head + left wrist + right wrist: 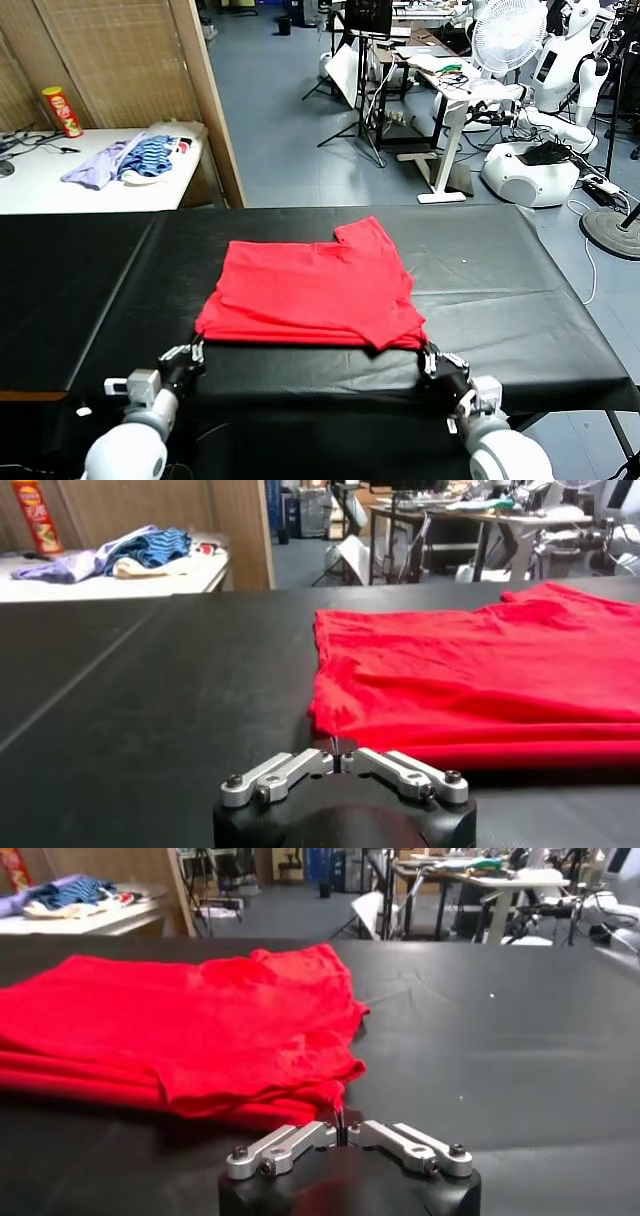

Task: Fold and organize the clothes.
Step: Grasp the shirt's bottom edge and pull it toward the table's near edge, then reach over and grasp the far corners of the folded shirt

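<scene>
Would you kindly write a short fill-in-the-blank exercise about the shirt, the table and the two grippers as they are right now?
1. The T-shirt lying on the table is ____ in colour.
2. The table is covered with a ____ sheet.
3. The left gripper is at the shirt's near left corner with its fingers ____.
4. The right gripper is at the shirt's near ____ corner.

Missing words: red; black; shut; right

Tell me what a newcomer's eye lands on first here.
The bright red T-shirt, partly folded, lies mid-table on the black table cover. At its near edge, the left gripper and right gripper each pinch a corner with shut fingers. Far left, lilac and blue-striped garments lie heaped on a white side table.
</scene>
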Action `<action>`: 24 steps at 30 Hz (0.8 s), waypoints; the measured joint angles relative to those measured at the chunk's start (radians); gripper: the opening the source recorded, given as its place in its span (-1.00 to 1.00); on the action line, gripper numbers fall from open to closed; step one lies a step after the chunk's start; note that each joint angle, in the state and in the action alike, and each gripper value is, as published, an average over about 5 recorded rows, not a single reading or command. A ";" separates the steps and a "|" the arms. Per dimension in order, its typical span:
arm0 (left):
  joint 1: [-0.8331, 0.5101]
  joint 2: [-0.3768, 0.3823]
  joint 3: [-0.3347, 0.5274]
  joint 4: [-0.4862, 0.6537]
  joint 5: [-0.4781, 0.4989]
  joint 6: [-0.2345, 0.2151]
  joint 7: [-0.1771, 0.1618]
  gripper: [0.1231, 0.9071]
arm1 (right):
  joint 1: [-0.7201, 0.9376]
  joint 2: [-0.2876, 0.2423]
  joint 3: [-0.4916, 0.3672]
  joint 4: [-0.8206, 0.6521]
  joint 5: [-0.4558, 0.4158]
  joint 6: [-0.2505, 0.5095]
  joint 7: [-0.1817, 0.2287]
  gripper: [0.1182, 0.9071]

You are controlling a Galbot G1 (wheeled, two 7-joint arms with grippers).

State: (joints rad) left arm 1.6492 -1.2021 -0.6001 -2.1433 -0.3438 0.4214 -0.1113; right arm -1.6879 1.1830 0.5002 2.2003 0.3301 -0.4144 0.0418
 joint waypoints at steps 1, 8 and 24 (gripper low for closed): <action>0.018 -0.001 -0.004 -0.013 0.000 0.003 -0.002 -0.99 | -0.007 -0.003 0.004 0.007 -0.001 0.000 -0.004 -0.70; 0.111 -0.008 -0.030 -0.085 0.000 0.041 -0.045 -0.46 | -0.027 -0.041 0.036 0.066 0.044 -0.028 -0.008 0.29; -0.155 0.104 -0.034 -0.068 -0.180 0.174 -0.048 0.72 | 0.549 -0.106 -0.070 -0.254 0.183 -0.099 0.087 0.72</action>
State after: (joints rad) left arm 1.4945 -1.0977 -0.6340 -2.2113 -0.5233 0.5954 -0.1589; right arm -1.1384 1.0770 0.4298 1.9460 0.5128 -0.5134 0.1293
